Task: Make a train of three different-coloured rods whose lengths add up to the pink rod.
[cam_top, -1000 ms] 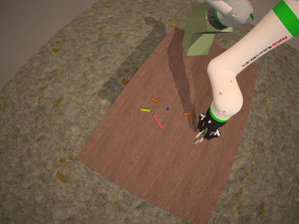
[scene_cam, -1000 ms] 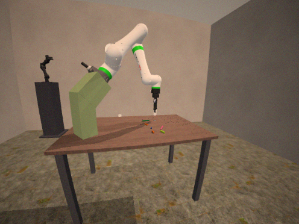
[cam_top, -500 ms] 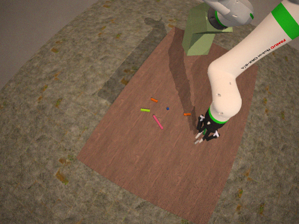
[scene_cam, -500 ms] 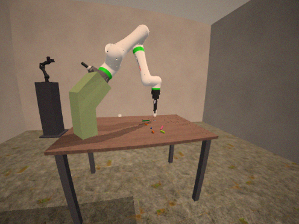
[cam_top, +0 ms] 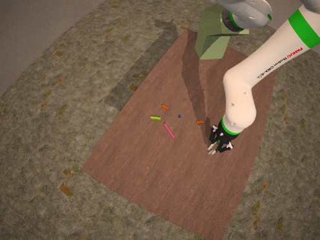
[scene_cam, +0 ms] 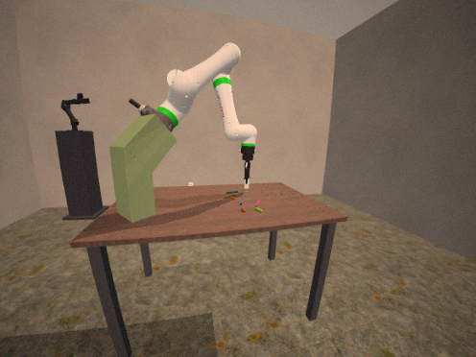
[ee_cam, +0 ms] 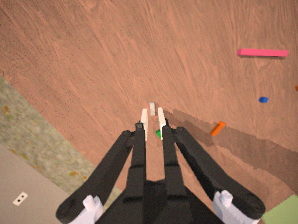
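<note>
The claw (cam_top: 211,150) (scene_cam: 247,187) (ee_cam: 152,114) stands slightly apart, gripping nothing, above a small grey rod (cam_top: 210,153) (ee_cam: 152,108). Beside it, a green rod (cam_top: 219,142) (scene_cam: 232,192) (ee_cam: 159,133) is mostly hidden by the fingers from above. Nearby lies a short orange rod (cam_top: 200,122) (scene_cam: 232,198) (ee_cam: 218,128); farther off are the tiny blue rod (cam_top: 179,116) (scene_cam: 241,203) (ee_cam: 263,100), long pink rod (cam_top: 169,130) (scene_cam: 257,203) (ee_cam: 263,53) and lime rod (cam_top: 155,118) (scene_cam: 259,210).
</note>
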Controlling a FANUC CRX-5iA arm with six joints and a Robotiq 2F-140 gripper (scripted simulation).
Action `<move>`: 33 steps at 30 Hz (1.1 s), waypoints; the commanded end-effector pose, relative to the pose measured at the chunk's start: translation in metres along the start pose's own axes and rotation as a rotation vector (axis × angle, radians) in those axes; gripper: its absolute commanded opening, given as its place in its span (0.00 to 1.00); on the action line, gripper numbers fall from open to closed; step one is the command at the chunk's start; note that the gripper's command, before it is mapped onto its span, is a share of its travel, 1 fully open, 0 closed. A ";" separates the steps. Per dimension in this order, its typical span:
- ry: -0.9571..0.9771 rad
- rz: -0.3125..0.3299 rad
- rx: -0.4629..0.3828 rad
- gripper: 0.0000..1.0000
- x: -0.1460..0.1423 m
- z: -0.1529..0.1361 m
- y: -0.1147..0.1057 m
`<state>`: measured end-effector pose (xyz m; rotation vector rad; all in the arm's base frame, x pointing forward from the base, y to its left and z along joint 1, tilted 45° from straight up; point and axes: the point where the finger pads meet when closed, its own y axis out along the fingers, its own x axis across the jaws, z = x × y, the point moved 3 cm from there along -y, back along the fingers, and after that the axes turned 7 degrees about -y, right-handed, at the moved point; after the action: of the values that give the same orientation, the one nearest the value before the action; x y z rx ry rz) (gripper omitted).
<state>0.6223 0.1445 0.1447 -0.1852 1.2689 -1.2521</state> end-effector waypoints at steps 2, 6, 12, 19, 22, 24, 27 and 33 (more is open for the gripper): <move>0.000 0.001 0.001 0.15 0.000 0.000 0.005; 0.000 0.001 0.001 0.15 0.000 0.000 0.010; 0.000 0.001 0.001 0.15 0.000 0.000 0.015; 0.000 0.001 0.001 0.15 0.000 0.000 0.017; 0.000 0.001 0.001 0.15 0.000 0.000 0.018; 0.000 0.001 0.001 0.15 0.000 0.000 0.018; 0.000 0.001 0.001 0.15 0.000 0.000 0.018; 0.000 0.001 0.001 0.15 0.000 0.000 0.018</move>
<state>0.6331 0.1517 0.1323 -0.1838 1.2680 -1.2516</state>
